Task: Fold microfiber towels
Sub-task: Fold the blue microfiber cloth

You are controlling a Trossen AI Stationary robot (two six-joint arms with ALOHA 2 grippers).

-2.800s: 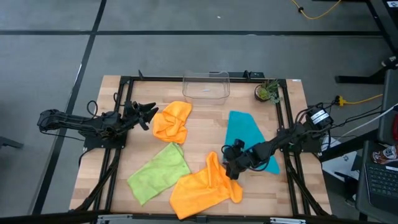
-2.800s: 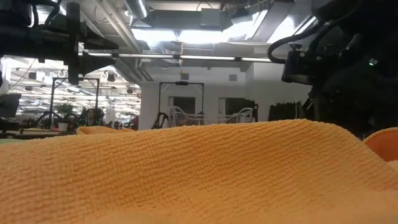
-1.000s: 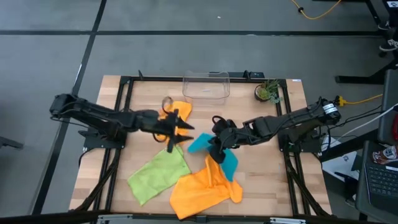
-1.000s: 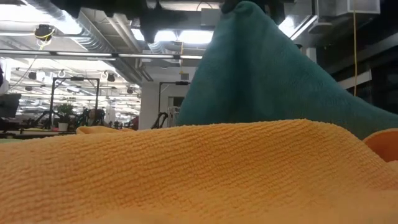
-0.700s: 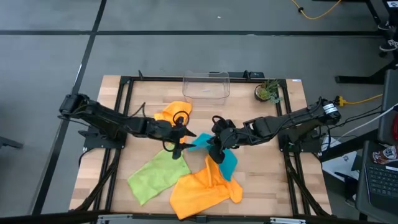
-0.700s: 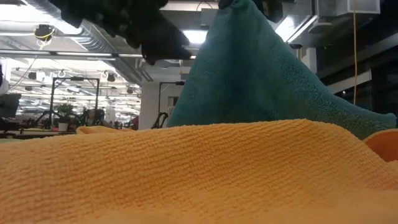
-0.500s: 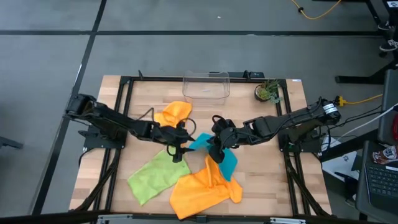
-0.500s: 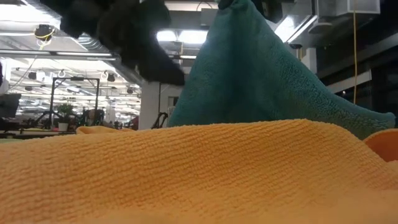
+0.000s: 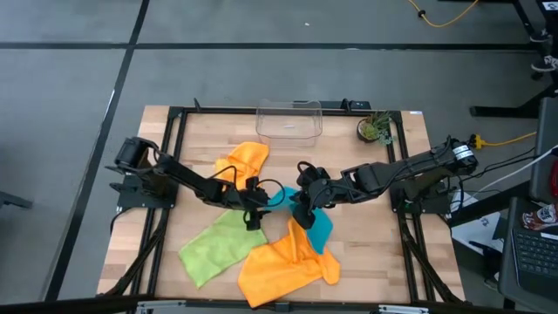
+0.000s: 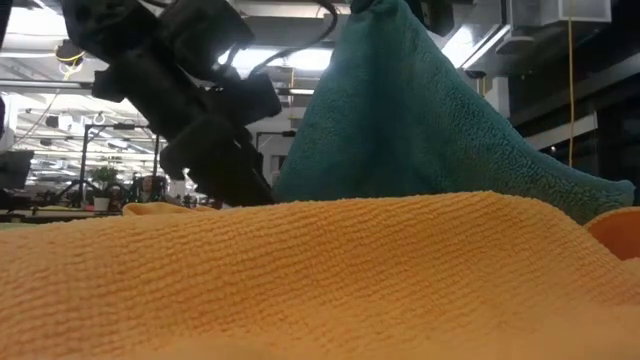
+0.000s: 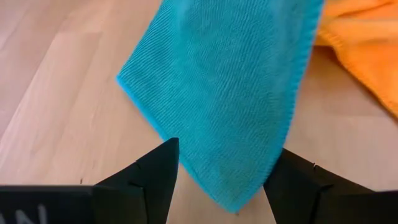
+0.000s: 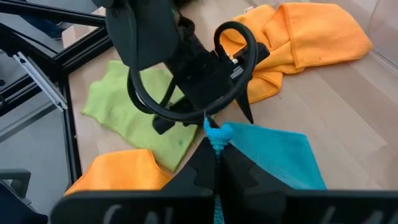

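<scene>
- Filling the near edge of the table, a crumpled orange towel is seen; in the low view its ribbed surface takes up the whole lower part of the picture.
- Beside it, toward the left arm's side, a lime green towel is spread flat on the wood.
- At the table's middle, the teal towel is held up by one corner, which is pinched between the closed fingers of the right gripper; the rest is draped down to the table next to the near orange towel.
- In the low view the teal cloth is seen hanging as a tall peak from that pinch.
- The left gripper is held low at the hanging teal corner, its fingers spread apart with the cloth's lower edge between them; no contact with the cloth can be made out.
- In the high view the two grippers are placed close together, the left one just beside the right one.
- Farther back, a second orange towel is bunched behind the left arm.
- At the far edge, a clear plastic bin and a small potted plant are set.
</scene>
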